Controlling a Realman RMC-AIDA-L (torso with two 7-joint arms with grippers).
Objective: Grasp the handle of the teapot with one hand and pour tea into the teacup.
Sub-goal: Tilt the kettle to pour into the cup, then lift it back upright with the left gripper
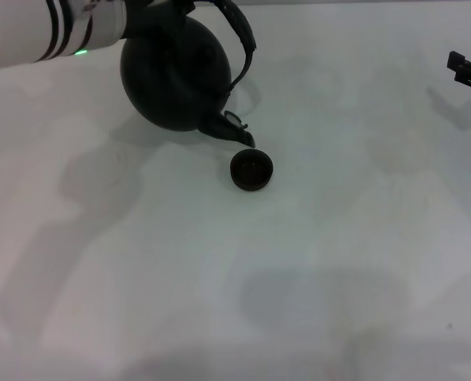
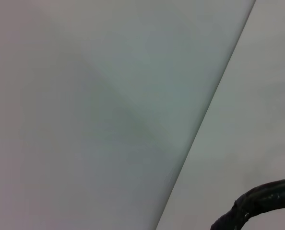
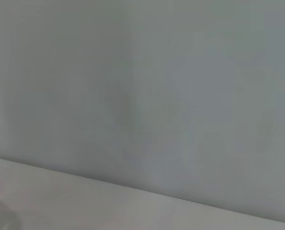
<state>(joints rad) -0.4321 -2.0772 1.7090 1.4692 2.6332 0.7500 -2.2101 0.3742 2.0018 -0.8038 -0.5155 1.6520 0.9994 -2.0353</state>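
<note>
The left arm is tipping the teapot by its handle, spout just above the teacup — its grip closed on the handle; the tilt wants slowing to keep the stream inside the rim; the right gripper is idling far right.

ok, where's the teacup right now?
Head view: the teacup stands on the table near centre, directly under the tilted teapot's spout, which the left arm holds up.
</note>
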